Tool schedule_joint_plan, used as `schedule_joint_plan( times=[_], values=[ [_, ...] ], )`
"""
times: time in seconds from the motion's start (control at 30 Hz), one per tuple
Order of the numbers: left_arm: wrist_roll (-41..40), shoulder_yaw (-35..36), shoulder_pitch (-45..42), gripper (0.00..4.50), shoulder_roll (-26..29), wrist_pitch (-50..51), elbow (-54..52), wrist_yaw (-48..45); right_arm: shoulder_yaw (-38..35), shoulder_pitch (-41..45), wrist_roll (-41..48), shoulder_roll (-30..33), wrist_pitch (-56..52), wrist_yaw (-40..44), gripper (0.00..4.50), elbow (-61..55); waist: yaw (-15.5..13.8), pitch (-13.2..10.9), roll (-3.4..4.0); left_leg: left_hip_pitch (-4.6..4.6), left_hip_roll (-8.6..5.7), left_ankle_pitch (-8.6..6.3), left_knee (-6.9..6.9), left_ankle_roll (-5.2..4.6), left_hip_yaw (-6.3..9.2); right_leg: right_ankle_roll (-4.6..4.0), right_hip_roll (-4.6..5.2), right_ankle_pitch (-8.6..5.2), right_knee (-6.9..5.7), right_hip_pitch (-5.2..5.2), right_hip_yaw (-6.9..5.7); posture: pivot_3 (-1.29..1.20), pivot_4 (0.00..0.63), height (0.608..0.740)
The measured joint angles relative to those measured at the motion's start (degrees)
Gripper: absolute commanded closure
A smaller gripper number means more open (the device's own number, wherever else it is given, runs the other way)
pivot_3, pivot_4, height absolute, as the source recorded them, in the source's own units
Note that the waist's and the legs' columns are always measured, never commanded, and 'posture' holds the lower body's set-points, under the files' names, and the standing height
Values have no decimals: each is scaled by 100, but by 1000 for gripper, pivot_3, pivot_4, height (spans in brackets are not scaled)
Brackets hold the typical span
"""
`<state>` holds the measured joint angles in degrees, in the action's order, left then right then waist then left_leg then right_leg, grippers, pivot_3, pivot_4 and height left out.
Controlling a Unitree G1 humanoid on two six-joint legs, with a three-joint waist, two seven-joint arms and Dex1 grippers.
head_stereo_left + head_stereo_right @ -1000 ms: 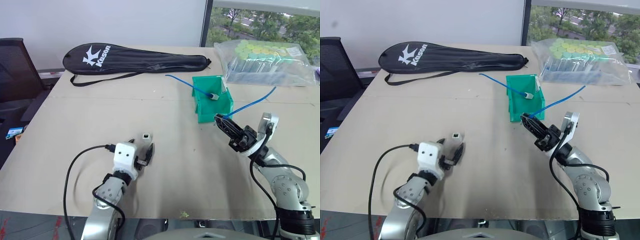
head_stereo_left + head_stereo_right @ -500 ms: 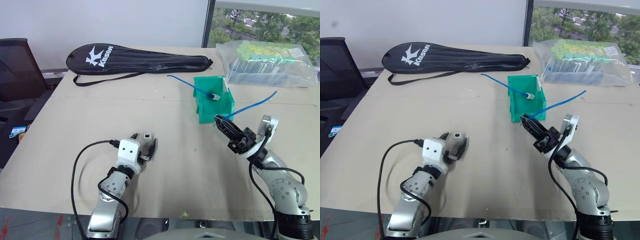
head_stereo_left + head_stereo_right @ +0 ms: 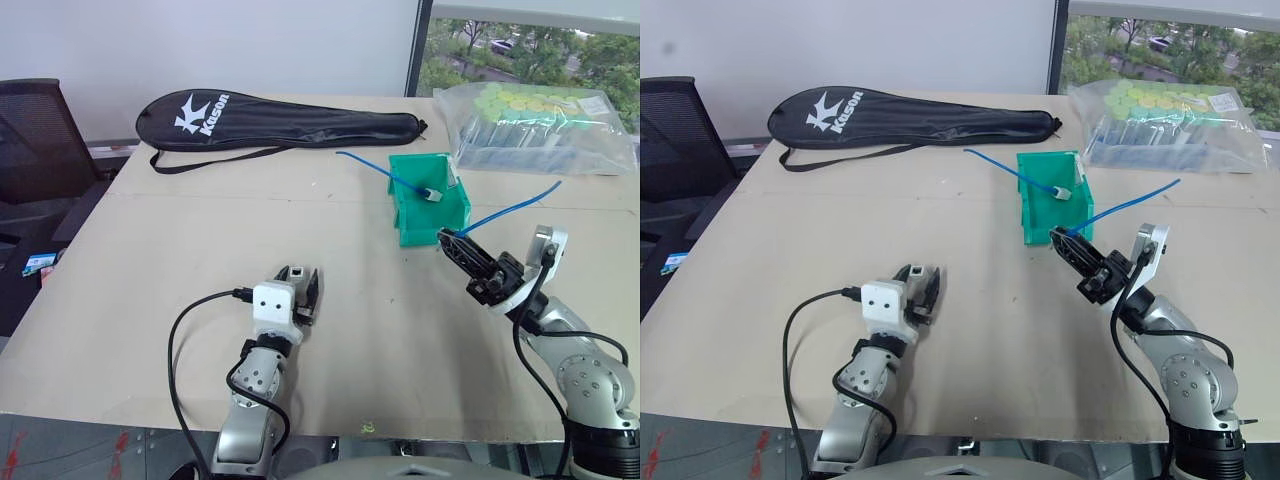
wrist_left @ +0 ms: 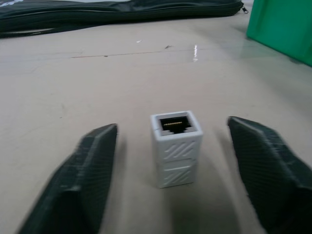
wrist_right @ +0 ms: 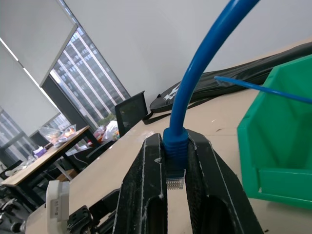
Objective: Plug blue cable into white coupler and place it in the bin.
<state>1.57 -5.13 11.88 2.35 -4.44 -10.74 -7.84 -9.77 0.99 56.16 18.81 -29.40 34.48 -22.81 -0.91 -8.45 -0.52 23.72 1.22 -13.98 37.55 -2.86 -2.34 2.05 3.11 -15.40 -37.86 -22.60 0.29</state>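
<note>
The white coupler (image 4: pixel 176 148) stands on the table with its dark socket facing up. My left gripper (image 3: pixel 298 284) is open around it, one finger (image 4: pixel 87 170) on each side with a gap to the block. My right gripper (image 3: pixel 447 238) hovers above the table just in front of the green bin (image 3: pixel 432 228), shut on the blue cable (image 3: pixel 512 207) right behind its clear plug (image 5: pixel 174 183). The rest of that cable arcs back to the right.
A second blue cable (image 3: pixel 375 168) ending in a greyish coupler (image 3: pixel 429 193) hangs into the bin. A black racket bag (image 3: pixel 280 120) lies at the table's far side, a clear plastic bag (image 3: pixel 540 125) at the far right. A black chair (image 3: pixel 30 140) stands left.
My left gripper has slid right and forward until its fingers straddle the white coupler, and they have narrowed. The right gripper still holds the cable in the same spot.
</note>
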Motion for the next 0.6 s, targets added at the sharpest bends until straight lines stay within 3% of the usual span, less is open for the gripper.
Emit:
schedule_joint_plan(
  times=[0.07, 0.1, 0.27, 0.37, 0.6],
  values=[
    [-2, 0, -2, 3802, 1, -2, 12, 11, 0, -14, 3, -1, -4, -11, 4500, -4, 0, 5, 8, -1, 0, 0, 0, -1, 0, 1, -3, 0, 0, 0, 1, 0, 150, 740],
    [-2, 0, -2, 3973, 2, -4, 16, 12, 1, -22, 3, -2, -5, -17, 4500, -18, 0, 6, 9, -1, 0, 1, 0, -1, 0, 2, -6, 0, -1, 0, 1, 0, 150, 740],
    [-72, 5, -143, 3923, 225, -6, 78, -231, 88, -23, -57, -74, 3, -99, 4500, -132, -1, 9, 12, -2, 0, 1, 1, -2, 1, 3, -17, 0, -2, 1, -1, 0, 150, 740],
    [-457, 10, -614, 3923, 659, -10, 387, -1014, 308, 100, -281, -27, 22, -20, 4500, -138, -5, 9, 13, -3, 0, 8, 1, -8, 1, 1, -36, 0, -7, 1, -20, 0, 150, 740],
    [-1801, -307, -2948, 3923, 1748, 620, 1769, -4367, 1307, 1150, -1543, 408, 550, 1043, 4500, 286, 28, -3, -2, 14, 6, 19, 54, -13, 11, 10, -61, 9, -7, 8, -36, 0, 150, 740]
  ],
)
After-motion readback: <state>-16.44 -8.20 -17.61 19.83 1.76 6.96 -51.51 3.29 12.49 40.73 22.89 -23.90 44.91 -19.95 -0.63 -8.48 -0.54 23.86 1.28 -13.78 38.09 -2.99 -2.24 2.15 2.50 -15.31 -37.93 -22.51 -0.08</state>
